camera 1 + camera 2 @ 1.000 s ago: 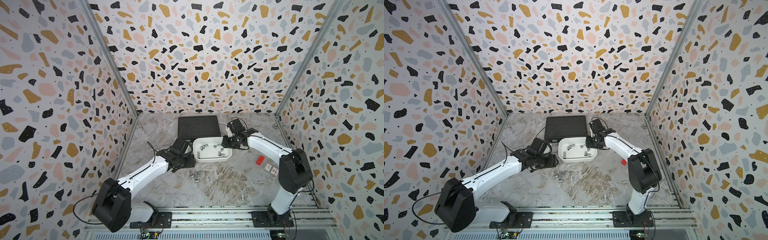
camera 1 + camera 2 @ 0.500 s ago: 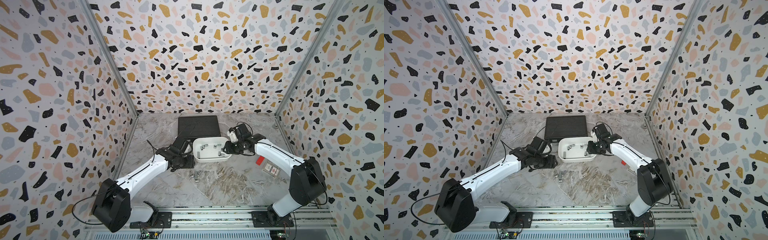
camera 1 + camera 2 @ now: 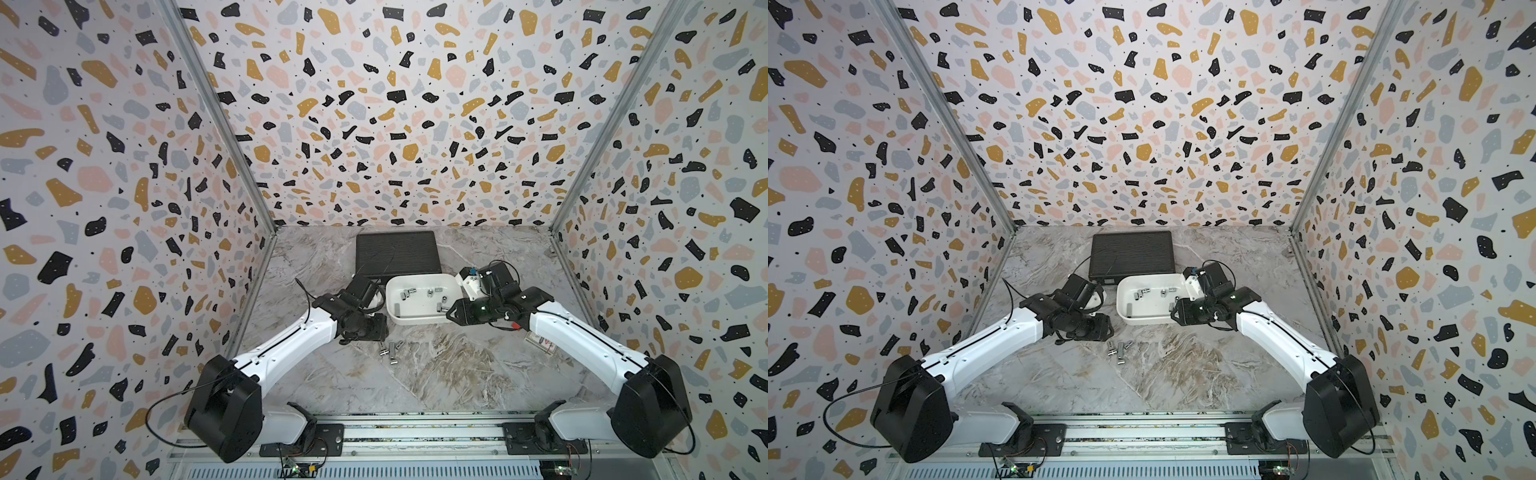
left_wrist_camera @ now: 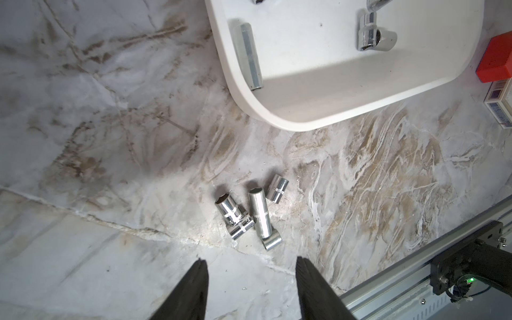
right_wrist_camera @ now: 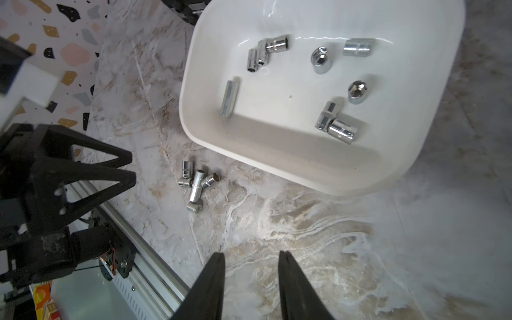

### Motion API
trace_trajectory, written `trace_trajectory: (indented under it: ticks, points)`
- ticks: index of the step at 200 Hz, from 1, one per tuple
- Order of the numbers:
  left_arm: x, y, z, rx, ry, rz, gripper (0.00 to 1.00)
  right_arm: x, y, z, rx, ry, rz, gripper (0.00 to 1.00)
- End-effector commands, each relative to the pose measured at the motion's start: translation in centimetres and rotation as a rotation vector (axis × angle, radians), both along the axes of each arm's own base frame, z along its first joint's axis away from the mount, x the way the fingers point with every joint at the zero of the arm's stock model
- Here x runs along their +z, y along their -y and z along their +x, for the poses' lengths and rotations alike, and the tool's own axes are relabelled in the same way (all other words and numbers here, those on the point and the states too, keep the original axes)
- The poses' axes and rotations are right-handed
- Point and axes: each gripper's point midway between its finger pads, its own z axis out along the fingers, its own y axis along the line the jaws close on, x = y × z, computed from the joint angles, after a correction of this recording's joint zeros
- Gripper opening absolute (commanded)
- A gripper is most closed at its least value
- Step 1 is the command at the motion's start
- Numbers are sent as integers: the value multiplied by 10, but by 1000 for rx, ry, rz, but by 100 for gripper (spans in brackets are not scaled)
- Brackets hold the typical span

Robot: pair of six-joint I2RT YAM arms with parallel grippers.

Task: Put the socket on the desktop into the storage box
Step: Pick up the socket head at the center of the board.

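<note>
5 chrome cylindrical sockets (image 4: 259, 213) lie clustered on the desktop (image 4: 110, 138), near the storage box (image 4: 304, 116). Left gripper (image 4: 249, 260) and right gripper (image 5: 250, 253): jaws apart, empty. Since 1 second ago, the right gripper has shifted nearer along the box's side.

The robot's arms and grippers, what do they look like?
The left arm and right arm are white shells with bulky black joint housings and thin black cables looping out. The left gripper and right gripper are black with tapered, pointed fingers; the left's show triangular cut-outs. A small green light glows near the right wrist.
</note>
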Motion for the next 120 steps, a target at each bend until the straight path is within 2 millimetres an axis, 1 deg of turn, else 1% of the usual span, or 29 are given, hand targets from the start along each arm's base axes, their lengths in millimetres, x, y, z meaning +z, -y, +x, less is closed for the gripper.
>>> trace_trajectory:
  ticks: [1, 36, 66, 88, 120]
  points:
    - [7, 11, 1, -59, 10, -13, 54, 14, -7, -19, 93, 39, 52, 38]
    - [4, 24, -2, -111, 8, -9, 55, 16, -8, -41, 155, 55, 75, 38]
    - [0, 33, -2, -152, 5, 10, 55, 12, -5, -57, 195, 60, 61, 38]
    - [-2, 39, -1, -175, 4, 20, 54, 10, -2, -65, 198, 56, 62, 38]
    - [-10, 45, 0, -201, -10, 34, 51, 7, 4, -74, 190, 46, 61, 38]
